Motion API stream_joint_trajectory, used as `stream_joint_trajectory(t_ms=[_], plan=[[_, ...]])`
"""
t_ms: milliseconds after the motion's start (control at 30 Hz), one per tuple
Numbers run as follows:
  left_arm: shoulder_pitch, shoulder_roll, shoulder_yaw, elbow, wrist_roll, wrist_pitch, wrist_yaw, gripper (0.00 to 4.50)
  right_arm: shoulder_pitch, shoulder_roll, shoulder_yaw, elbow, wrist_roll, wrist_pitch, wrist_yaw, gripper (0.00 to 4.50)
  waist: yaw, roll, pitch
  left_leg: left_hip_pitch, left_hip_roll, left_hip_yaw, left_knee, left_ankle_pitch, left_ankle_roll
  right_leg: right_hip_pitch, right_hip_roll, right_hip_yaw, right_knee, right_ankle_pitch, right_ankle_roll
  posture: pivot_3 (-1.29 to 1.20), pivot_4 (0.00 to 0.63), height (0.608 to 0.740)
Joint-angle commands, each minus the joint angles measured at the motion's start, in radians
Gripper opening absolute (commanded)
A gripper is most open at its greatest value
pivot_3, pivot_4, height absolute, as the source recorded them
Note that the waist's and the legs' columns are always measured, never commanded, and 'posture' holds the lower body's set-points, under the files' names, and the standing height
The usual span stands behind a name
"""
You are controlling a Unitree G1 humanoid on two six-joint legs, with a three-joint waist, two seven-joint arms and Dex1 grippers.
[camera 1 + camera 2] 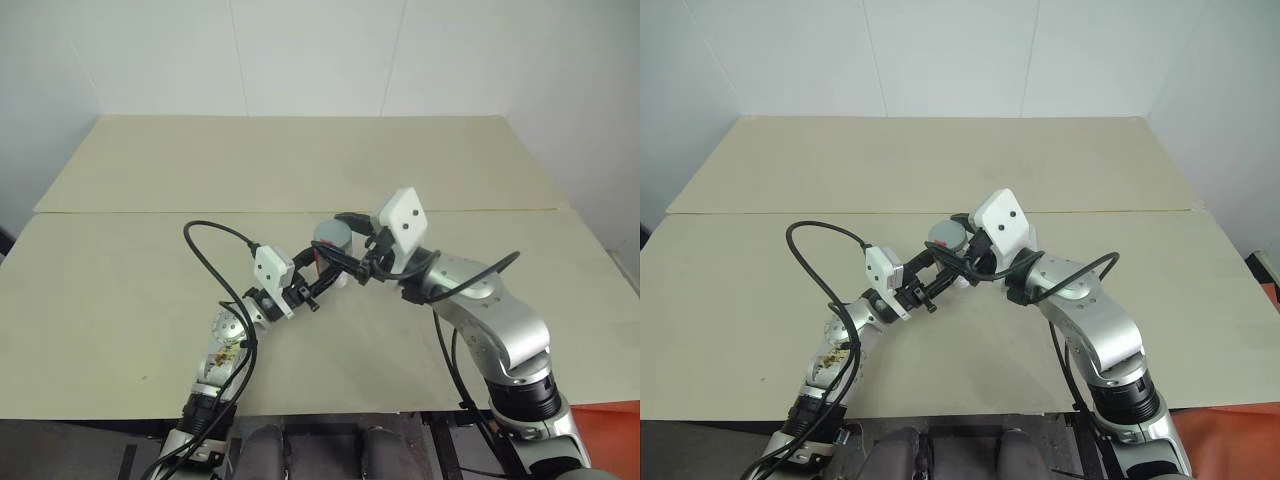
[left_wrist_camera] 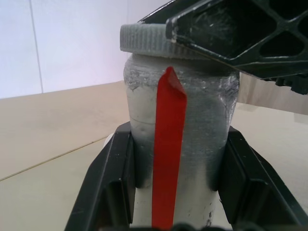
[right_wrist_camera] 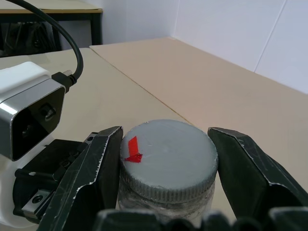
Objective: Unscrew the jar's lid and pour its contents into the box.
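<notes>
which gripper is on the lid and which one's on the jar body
The right gripper clamps the grey lid at its rim; the left gripper holds the jar lower, around its body with the red mark.

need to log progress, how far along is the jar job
Done: the left pincer is shut on the jar, holding it upright above the table. In hand: the right pincer has closed on the lid, which still sits on the jar. Left: unscrewing the lid and pouring the contents into the box.
</notes>
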Motion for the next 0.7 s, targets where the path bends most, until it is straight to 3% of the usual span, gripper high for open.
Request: stream_joint_trajectory(t_ms=[33,367,700], plan=[[-0.011,0.0,-0.004,-0.039,-0.001,-0.028,-0.014,1.89,-0.001,-0.01,-0.002,-0.01,-0.013,-0.023,0.011,2.79,0.0,0.0,0.0,0.0,0.0,0.0,0.0,0.0,0.0,0.0,0.0,0.0,0.0,0.0,0.0,0.0,0.15,0.74],[0.025,0.07,-0.005,-0.094,-0.111,0.046,-0.166,1.89,0.007,-0.129,-0.078,0.013,0.157,-0.033,0.273,2.79,0.0,0.0,0.0,0.0,0.0,0.0,0.0,0.0,0.0,0.0,0.0,0.0,0.0,0.0,0.0,0.0,0.15,0.74],[0.042,0.13,-0.026,-0.147,-0.203,0.164,-0.315,1.89,-0.049,-0.214,-0.047,0.204,0.169,-0.174,0.572,2.79,-0.007,0.001,0.001,0.001,0.001,0.0,0.0,0.0,0.0,0.0,0.0,0.0,0.0,0.0,0.0,0.0,0.15,0.74]])
